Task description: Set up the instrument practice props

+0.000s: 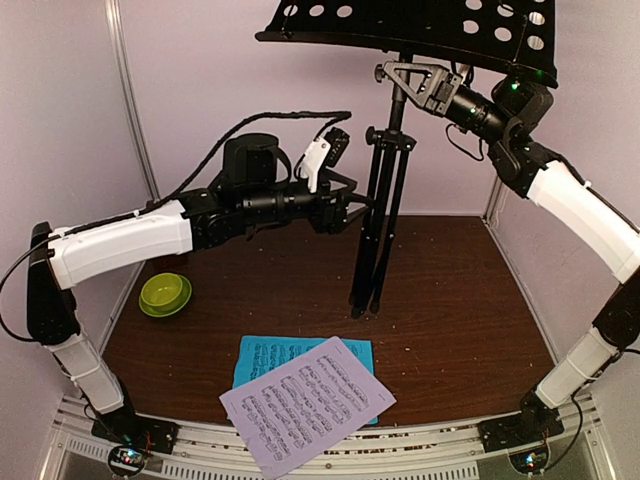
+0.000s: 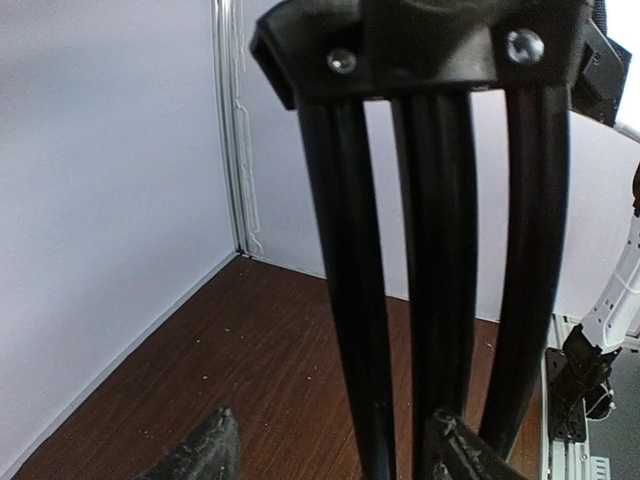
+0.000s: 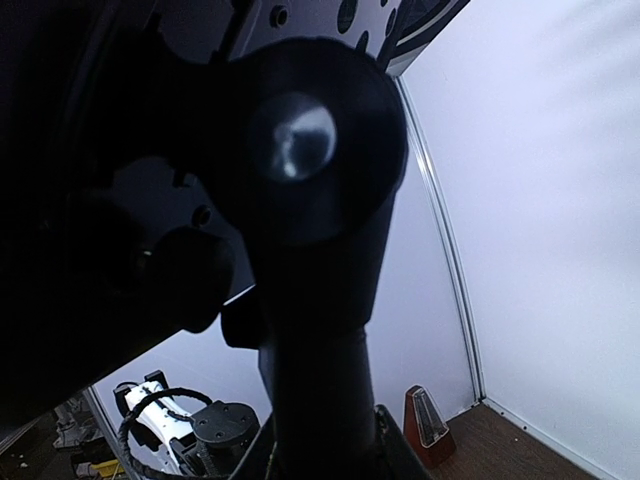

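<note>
The music stand [image 1: 398,120] is stood at the middle of the table [image 1: 460,290], its tripod legs [image 1: 372,255] folded together rather than spread; so it is judged to be propped by the arms and not yet able to stand alone. The left gripper [image 1: 352,207] is brought in level against the upper part of the legs; in the left wrist view the legs are seen between its fingers [image 2: 205,455], one finger well apart from them, so the jaws are taken as wide open and nothing is clamped. The right gripper [image 1: 392,72] is held high at the shaft just under the perforated desk [image 1: 420,25], probably to steady the top; its jaws are set to either side of the shaft, and are most likely clamped on it.

The white sheet [image 1: 308,402] is laid partly over the cyan sheet [image 1: 262,352] near the front edge, both flat and not on the desk; a lime-green bowl [image 1: 165,293] is left at the left side.

The right wrist view is almost filled by a dark knob [image 3: 300,140], out of focus; the metronome [image 3: 425,420] is made out only there, small, by the back wall. The desk is cut off by the top of the overhead view.
</note>
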